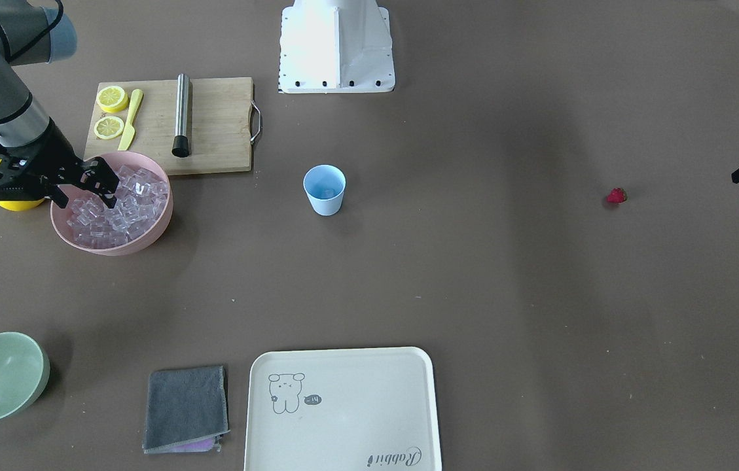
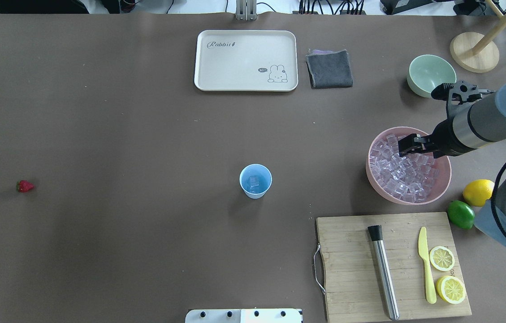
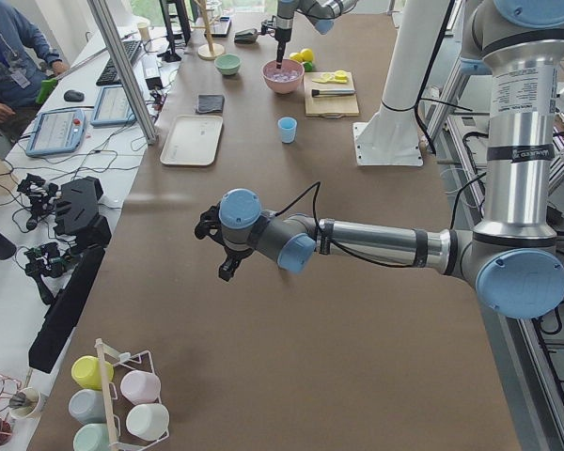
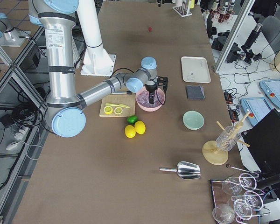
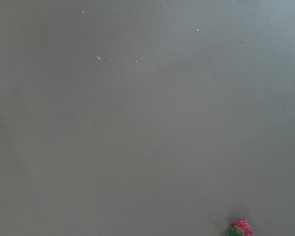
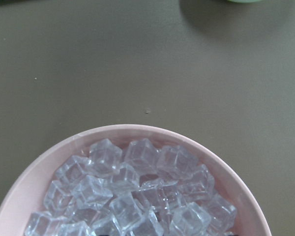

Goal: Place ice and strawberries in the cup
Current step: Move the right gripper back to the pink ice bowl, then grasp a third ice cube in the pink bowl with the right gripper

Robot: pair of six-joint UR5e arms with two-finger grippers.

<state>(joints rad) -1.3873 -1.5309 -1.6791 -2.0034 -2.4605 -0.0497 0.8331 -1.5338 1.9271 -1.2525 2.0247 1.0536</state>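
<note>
Plain brown table (image 2: 123, 134) throughout. The cup (image 2: 255, 181) was light blue and unpatterned. The ice (image 2: 403, 172) was clear with a pinkish sheen, and its bowl (image 2: 370, 177) was pink. The strawberry (image 2: 25, 186) was bright red with a green top. The tray (image 2: 235, 67) was cream with a grey line-drawn rabbit. The cloth (image 2: 329, 68) was dark grey.

Overhead and front-facing cameras looked steeply down on the desk (image 2: 145, 134) from opposite sides, sharing the cup (image 2: 256, 193) mid-frame; end cameras looked along it; the right wrist camera hung close over the pink bowl (image 6: 137, 129).
</note>
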